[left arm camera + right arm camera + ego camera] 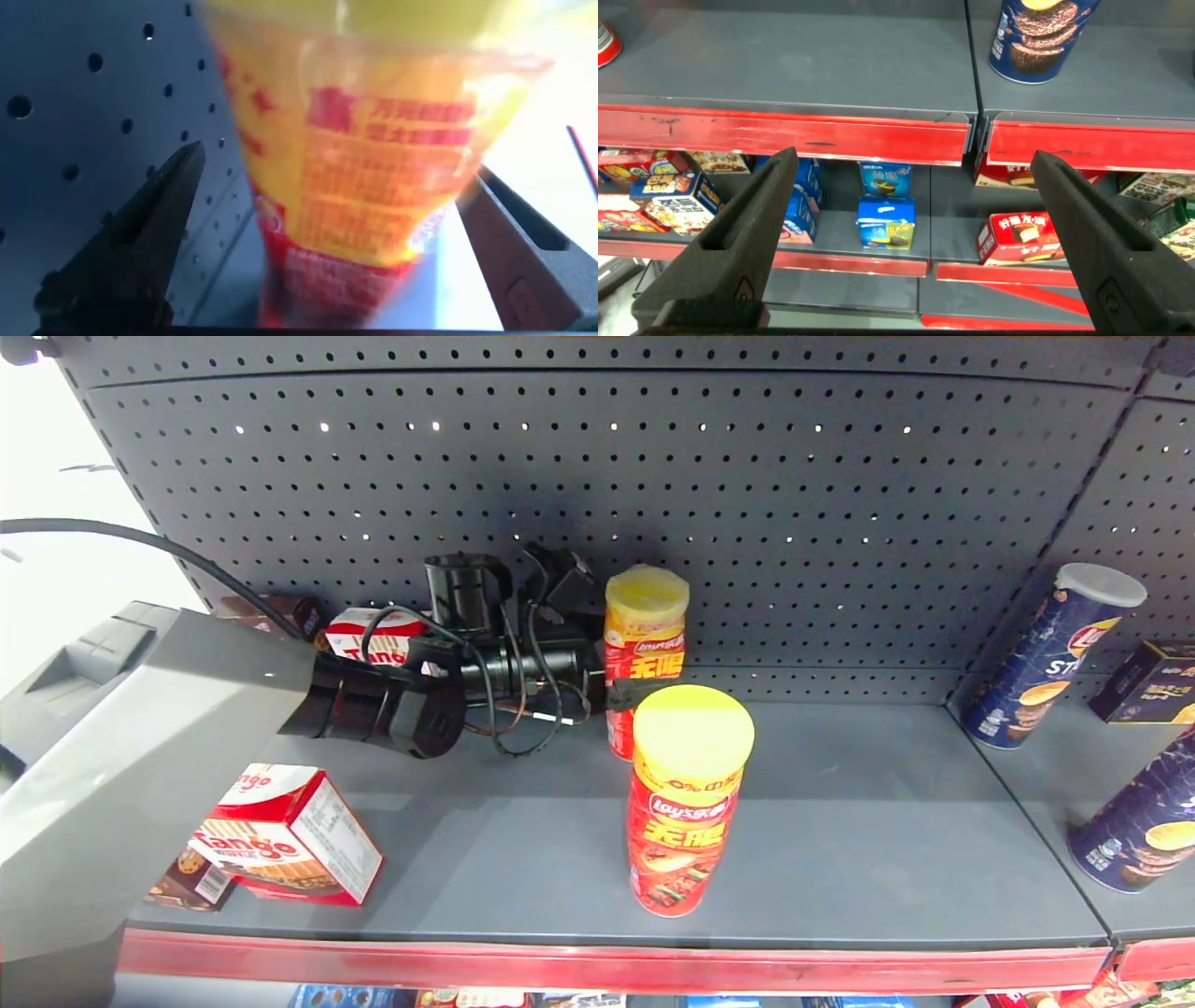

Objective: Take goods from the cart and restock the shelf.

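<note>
A red chip can with a yellow lid (644, 616) stands upright at the back of the grey shelf (859, 840), close to the pegboard. My left gripper (644, 683) is open around its middle, one finger (653, 688) crossing its front. In the left wrist view the can (374, 187) sits between the two fingers (140, 252), with a gap on each side. A second, matching can (689, 803) stands nearer the shelf's front. My right gripper (915, 168) is open and holds nothing, out in front of the red shelf edge (785, 126).
Red-and-white wafer boxes lie at the shelf's front left (289, 835) and back left (373, 635). Blue chip cans (1050, 658) (1134, 826) and a dark box (1144, 681) occupy the bay to the right. Lower shelves hold boxed biscuits (887, 219). The shelf's right half is bare.
</note>
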You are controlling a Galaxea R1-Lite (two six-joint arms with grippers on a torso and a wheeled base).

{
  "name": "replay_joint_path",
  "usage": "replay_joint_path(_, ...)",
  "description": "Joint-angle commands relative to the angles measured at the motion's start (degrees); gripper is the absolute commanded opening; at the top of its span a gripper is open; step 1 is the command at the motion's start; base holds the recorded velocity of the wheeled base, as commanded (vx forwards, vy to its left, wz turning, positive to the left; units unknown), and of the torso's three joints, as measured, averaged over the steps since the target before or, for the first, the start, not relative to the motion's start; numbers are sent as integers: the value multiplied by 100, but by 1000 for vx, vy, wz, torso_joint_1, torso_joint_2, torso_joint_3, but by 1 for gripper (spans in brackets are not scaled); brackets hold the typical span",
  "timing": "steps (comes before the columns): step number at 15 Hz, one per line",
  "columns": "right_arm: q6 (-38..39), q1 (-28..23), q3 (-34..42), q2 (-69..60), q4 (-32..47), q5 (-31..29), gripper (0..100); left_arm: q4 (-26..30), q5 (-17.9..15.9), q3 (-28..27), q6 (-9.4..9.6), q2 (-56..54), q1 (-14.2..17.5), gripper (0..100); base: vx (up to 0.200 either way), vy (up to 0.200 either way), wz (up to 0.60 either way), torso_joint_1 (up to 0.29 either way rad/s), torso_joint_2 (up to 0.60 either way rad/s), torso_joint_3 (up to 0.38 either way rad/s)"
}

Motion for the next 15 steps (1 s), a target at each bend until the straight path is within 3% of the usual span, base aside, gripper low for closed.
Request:
replay_joint_path(1,-2,2,1,11,0,1,100,13,2,427,-1,-493,24,100,0,0,0,0,0,0)
replay_joint_path(5,-2,2,1,11,0,1,100,119,82,691,-10,-880,32,100,0,0,0,0,0,0)
replay_joint_path(8,-2,2,1,11,0,1,100,1015,363,655,-1,-1179,50,100,0,0,0,0,0,0)
replay_joint_path(10,-2,2,1,11,0,1,100,1077,398,655,69,-1232,59,100,0,0,0,0,0,0)
replay_joint_path(11,-2,2,1,11,0,1,100,1094,442,647,166,-1267,68,100,0,0,0,0,0,0)
replay_joint_path(13,-2,2,1,11,0,1,100,1534,996,647,737,-1302,94,100,0,0,0,0,0,0)
replay_joint_path(15,-2,2,1,11,0,1,100,1832,1664,655,992,-1302,76,100,0,0,0,0,0,0)
